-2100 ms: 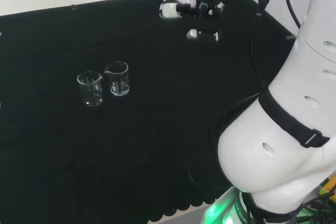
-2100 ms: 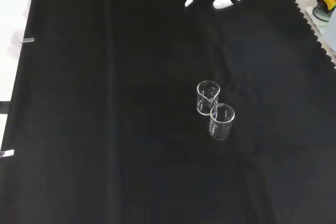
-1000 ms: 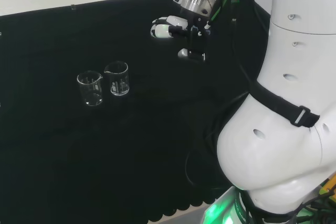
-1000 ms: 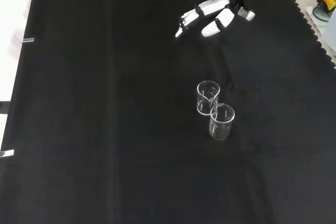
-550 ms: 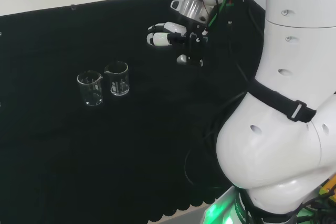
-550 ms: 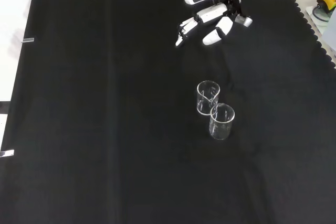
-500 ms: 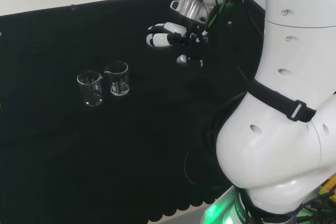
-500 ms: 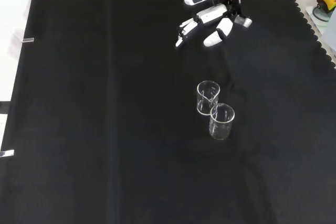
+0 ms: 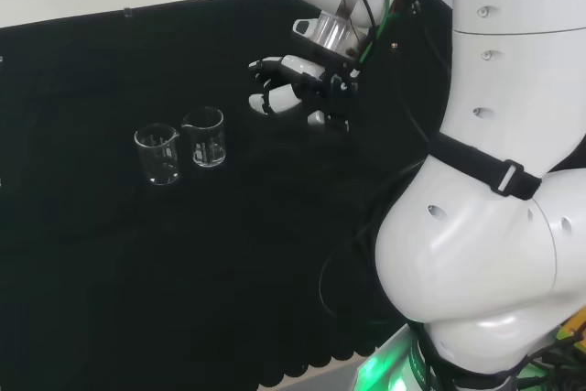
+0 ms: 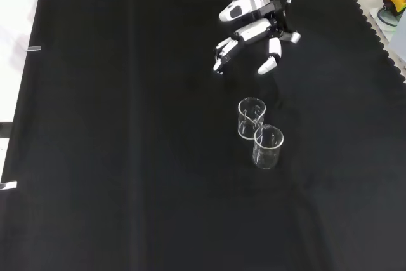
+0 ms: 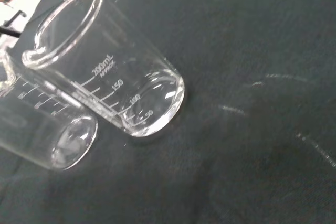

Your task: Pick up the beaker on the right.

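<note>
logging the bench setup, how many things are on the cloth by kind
clear glass beakers: 2, the right beaker and the left beaker in the head view, standing upright side by side
robot hand: 1, open, apart from both
total: 3

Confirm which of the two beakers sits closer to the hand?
The right-hand beaker in the head view, upper one in the front view. The hand hovers open nearest it; the other beaker stands just beyond.

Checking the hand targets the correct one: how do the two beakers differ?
In the head view, the right beaker stands nearer the open hand than the left beaker. In the front view, the right beaker is higher, the left beaker lower. Both are clear, upright, empty-looking and stand close together.
</note>
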### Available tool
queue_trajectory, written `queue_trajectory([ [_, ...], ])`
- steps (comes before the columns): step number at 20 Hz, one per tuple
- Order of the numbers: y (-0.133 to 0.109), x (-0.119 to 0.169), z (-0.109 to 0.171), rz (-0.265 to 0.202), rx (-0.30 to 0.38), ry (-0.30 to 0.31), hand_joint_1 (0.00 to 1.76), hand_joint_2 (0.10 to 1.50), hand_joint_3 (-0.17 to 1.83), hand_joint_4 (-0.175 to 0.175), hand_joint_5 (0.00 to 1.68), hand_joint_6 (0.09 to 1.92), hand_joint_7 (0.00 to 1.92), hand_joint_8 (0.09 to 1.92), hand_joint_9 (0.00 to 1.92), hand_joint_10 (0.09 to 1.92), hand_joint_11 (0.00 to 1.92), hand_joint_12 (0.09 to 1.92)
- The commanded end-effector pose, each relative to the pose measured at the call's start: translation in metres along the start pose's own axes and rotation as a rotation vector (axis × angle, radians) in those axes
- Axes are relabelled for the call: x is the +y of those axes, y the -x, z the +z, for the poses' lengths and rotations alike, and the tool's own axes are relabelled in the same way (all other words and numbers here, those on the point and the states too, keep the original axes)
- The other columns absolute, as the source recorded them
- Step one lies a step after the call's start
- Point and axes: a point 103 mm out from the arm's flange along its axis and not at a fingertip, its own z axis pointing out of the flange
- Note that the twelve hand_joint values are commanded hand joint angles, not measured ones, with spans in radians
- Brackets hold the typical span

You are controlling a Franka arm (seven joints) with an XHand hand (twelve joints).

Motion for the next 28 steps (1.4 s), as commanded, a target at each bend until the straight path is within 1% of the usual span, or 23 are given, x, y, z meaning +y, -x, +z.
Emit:
queue_trajectory([
  [1,0.001,0.012,0.015,-0.128,0.107,-0.024,0.74,0.42,1.0,-0.041,0.26,0.09,0.27,0.58,0.43,0.62,0.01,1.35],
  [6,0.005,0.013,0.021,-0.164,0.199,-0.009,0.76,0.37,0.99,-0.048,0.25,0.09,0.26,0.59,0.42,0.62,0.04,1.36],
  [11,0.008,0.014,0.025,-0.189,0.251,-0.006,0.8,0.35,0.99,-0.037,0.26,0.09,0.22,0.58,0.37,0.6,0.01,1.33],
  [13,0.006,0.014,0.027,-0.197,0.249,-0.009,0.82,0.35,0.99,-0.03,0.26,0.09,0.2,0.58,0.35,0.6,0.0,1.31],
  [17,0.002,0.016,0.031,-0.212,0.22,-0.019,0.85,0.35,1.0,-0.026,0.26,0.09,0.19,0.58,0.33,0.61,0.0,1.3],
  [24,-0.004,0.017,0.039,-0.227,0.194,-0.011,0.9,0.33,1.05,-0.028,0.27,0.09,0.21,0.59,0.33,0.62,0.0,1.27],
  [28,-0.005,0.019,0.043,-0.234,0.187,-0.017,0.9,0.33,1.07,-0.027,0.28,0.09,0.23,0.6,0.35,0.62,0.0,1.26],
])
